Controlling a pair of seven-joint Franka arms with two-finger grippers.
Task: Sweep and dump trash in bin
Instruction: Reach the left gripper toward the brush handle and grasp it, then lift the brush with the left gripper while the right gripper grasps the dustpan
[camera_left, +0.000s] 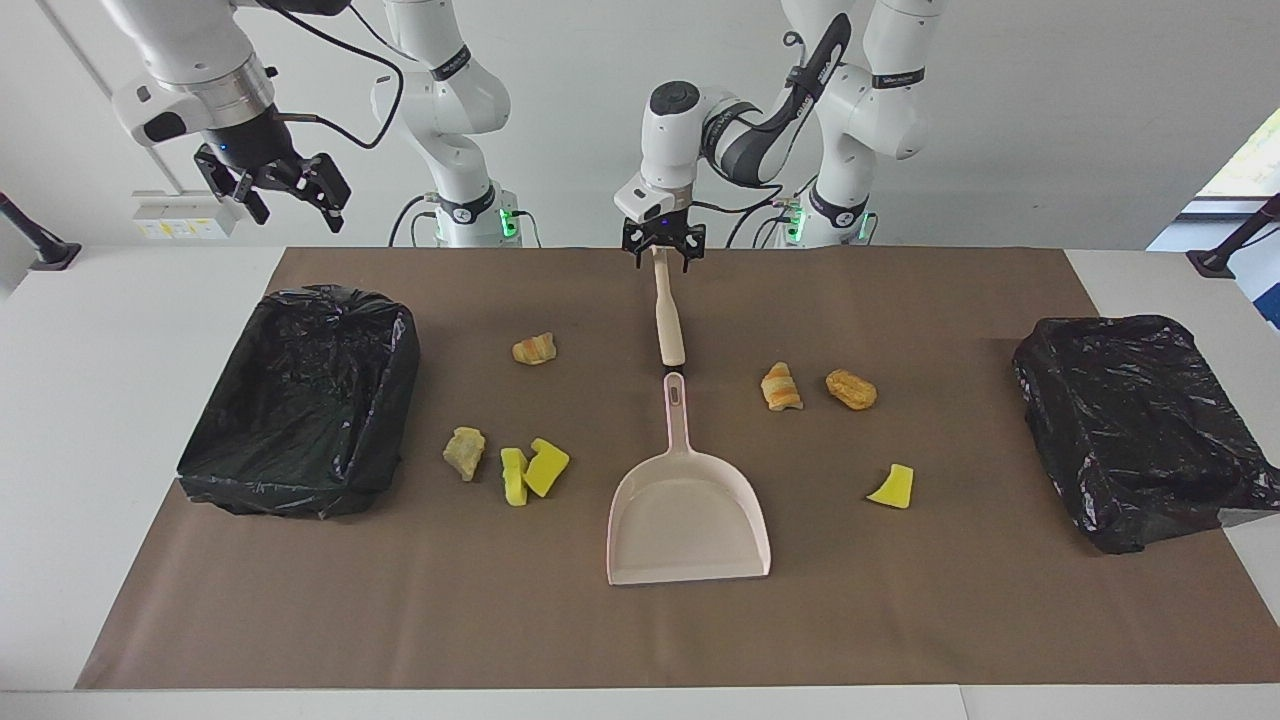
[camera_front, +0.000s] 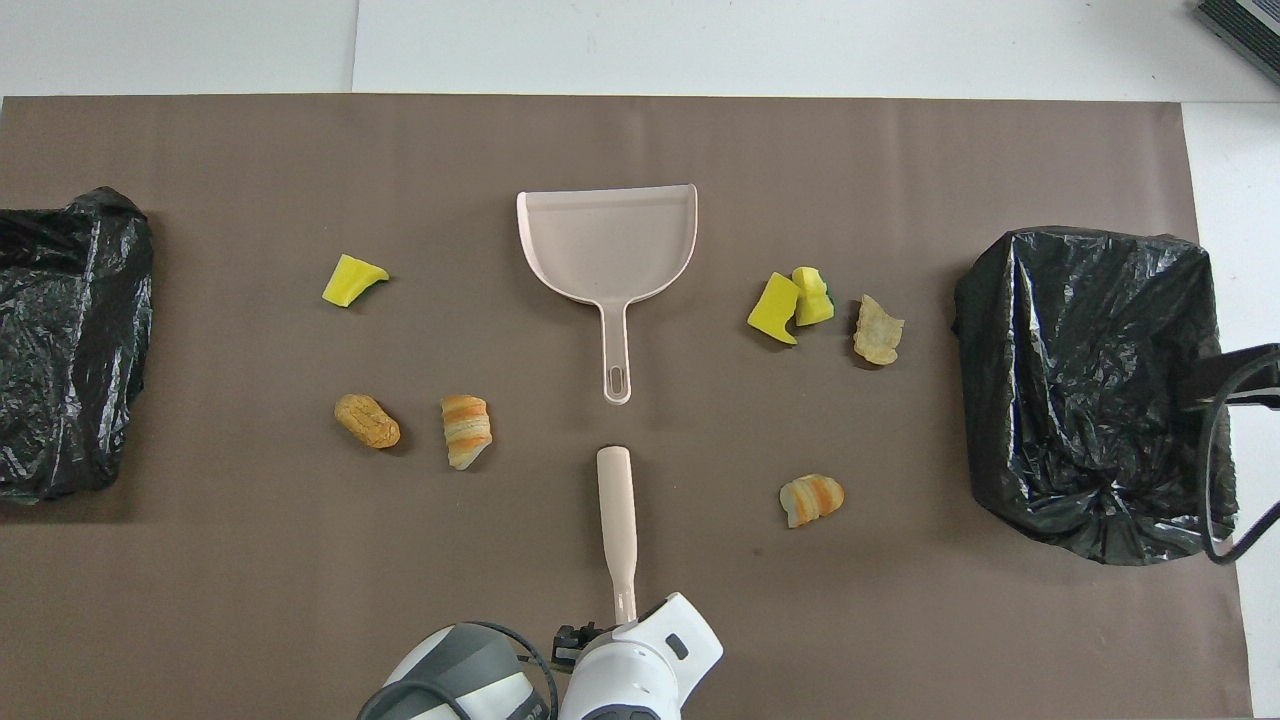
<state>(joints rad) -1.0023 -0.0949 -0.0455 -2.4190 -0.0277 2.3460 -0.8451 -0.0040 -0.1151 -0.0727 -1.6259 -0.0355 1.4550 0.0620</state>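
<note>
A pale pink dustpan (camera_left: 688, 520) (camera_front: 610, 245) lies mid-mat, its handle pointing toward the robots. In line with it, nearer the robots, lies a beige brush handle (camera_left: 667, 310) (camera_front: 618, 520). My left gripper (camera_left: 662, 250) is down at that handle's thin end nearest the robots; the overhead view shows only its wrist there. Several trash scraps lie on the mat: yellow pieces (camera_left: 546, 466) (camera_left: 893, 487) and bread-like lumps (camera_left: 533, 348) (camera_left: 781, 386) (camera_left: 851, 389). The black-lined bin (camera_left: 300, 400) (camera_front: 1090, 390) stands toward the right arm's end. My right gripper (camera_left: 270, 190) hangs open and high over the table near that bin.
A second black-bagged bin (camera_left: 1140, 430) (camera_front: 65, 340) sits at the left arm's end of the brown mat (camera_left: 900, 620). Scraps lie on both sides of the dustpan, with two yellow ones and a tan lump (camera_front: 878, 330) clustered toward the bin.
</note>
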